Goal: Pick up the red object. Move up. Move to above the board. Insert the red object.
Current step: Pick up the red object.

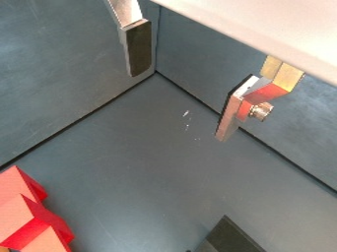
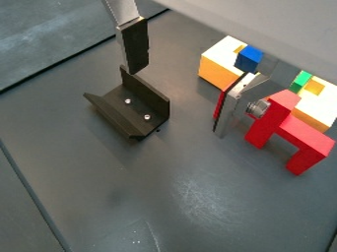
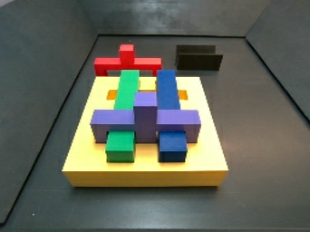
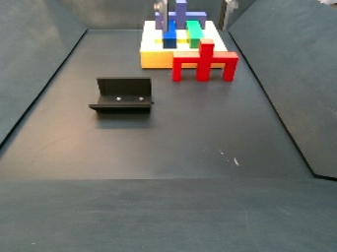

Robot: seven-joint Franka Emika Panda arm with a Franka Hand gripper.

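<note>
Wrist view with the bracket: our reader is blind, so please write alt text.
The gripper hangs open and empty over the dark floor, its fingers apart. Below stands the fixture; the red object lies beside the yellow board.

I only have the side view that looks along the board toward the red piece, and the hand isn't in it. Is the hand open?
Observer: Yes. In both wrist views the hand is open, fingers apart with nothing between them.
Operator: Is it over the red piece?
Observer: No. In a wrist view the red piece lies on the floor beyond one finger, outside the gap.
Operator: What is on the other side?
Observer: The fixture lies beyond the other finger, so the gap looks down on bare floor between the two.
</note>
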